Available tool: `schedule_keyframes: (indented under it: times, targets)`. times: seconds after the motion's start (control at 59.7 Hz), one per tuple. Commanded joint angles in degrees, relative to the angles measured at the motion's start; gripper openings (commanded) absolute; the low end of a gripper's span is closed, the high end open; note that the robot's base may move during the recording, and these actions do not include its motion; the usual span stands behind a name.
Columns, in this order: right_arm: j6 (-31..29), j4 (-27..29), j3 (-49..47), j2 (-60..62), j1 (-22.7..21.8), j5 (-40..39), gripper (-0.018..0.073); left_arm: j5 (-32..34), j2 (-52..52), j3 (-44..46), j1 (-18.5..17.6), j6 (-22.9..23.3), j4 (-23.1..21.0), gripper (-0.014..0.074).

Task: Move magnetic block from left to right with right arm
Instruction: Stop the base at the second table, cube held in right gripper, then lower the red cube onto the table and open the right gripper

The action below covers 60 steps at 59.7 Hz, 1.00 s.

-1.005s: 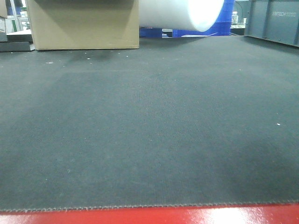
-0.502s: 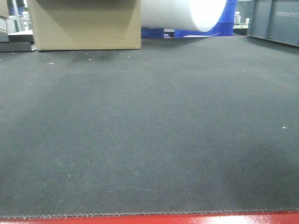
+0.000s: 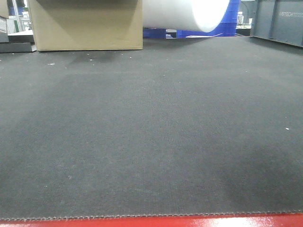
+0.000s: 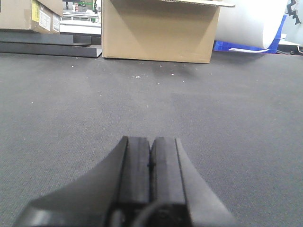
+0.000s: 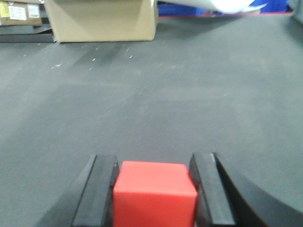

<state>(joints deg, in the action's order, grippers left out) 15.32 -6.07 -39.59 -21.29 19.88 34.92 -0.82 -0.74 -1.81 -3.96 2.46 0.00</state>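
Observation:
In the right wrist view the magnetic block, a plain red cube, sits between the two black fingers of my right gripper. Both pads press against its sides, high over the dark grey mat. My left gripper hangs over bare mat in the left wrist view, its pads pressed together with nothing between them. The front view shows neither gripper nor the block.
A large tan cardboard box stands at the mat's far left edge, with a white roll beside it and a grey crate at the far right. A red strip borders the mat's near edge. Flat black boards lie left of the box.
The front view shifted slightly between one second and half a second ago: the red strip at the bottom grew thinner. Since then nothing visibly moved.

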Motion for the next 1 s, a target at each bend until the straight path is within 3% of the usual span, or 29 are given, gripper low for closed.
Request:
schedule_keyframes:
  times: [0.0,0.285,0.553,0.988]
  targets:
    - [-0.95,1.98,-3.62,-4.55,-0.01,-5.44,0.0120,5.15,-0.83,-0.59,-0.16,0.25,0.00,-0.0116]
    - [-13.02,10.17,-16.22,-27.18,4.55,-1.46,0.0120,5.15,-0.83,-0.59,-0.16,0.25,0.00,-0.0116]
    - [-13.03,10.11,-26.72,-48.91,10.35,2.34,0.0120,5.15,-0.83,-0.59,-0.16,0.25,0.00,-0.0116]
    - [-12.98,10.56,-34.39,-71.23,10.49,4.17,0.0120,5.15,-0.83,-0.59,-0.16,0.25,0.00,-0.0116]
